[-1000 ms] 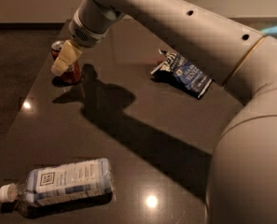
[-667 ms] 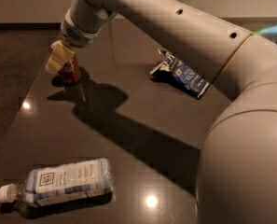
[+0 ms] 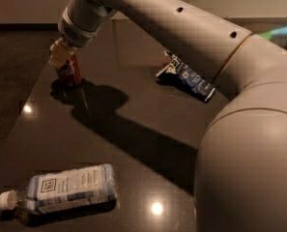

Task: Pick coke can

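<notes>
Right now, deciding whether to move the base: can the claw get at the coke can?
Likely yes: the claw sits right over the coke can, far left on the table, with nothing between.

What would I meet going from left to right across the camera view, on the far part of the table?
Coke can, with the gripper at its top → blue snack bag. The water bottle lies nearer and spans the can's position, so it is left out.
</notes>
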`<state>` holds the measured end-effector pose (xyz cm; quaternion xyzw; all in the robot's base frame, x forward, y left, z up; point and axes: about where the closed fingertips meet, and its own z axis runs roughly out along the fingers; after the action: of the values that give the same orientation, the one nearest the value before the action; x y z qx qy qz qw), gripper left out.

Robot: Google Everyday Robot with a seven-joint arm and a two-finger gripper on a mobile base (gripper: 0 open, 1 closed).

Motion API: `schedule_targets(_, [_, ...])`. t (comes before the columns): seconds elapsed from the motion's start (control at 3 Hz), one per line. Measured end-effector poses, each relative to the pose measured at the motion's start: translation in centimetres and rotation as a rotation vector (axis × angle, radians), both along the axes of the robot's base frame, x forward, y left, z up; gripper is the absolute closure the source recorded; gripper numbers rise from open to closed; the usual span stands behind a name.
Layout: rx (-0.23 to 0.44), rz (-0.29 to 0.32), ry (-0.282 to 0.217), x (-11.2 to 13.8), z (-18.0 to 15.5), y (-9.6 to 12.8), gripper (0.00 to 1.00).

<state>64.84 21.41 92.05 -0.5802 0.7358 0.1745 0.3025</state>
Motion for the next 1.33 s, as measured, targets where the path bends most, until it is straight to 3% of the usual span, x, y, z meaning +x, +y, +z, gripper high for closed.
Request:
schedule_targets(0.33, [0.012,0.037,-0.029,-0.5,1.9,-1.1,0.86])
schedule_targets(0.67, [0.036,0.088,-0.072,-1.5,5.0,-3.4,1.0])
schedule_targets(1.33, [0.077,0.21,-0.147,-3.2,10.7,-7.7,1.0])
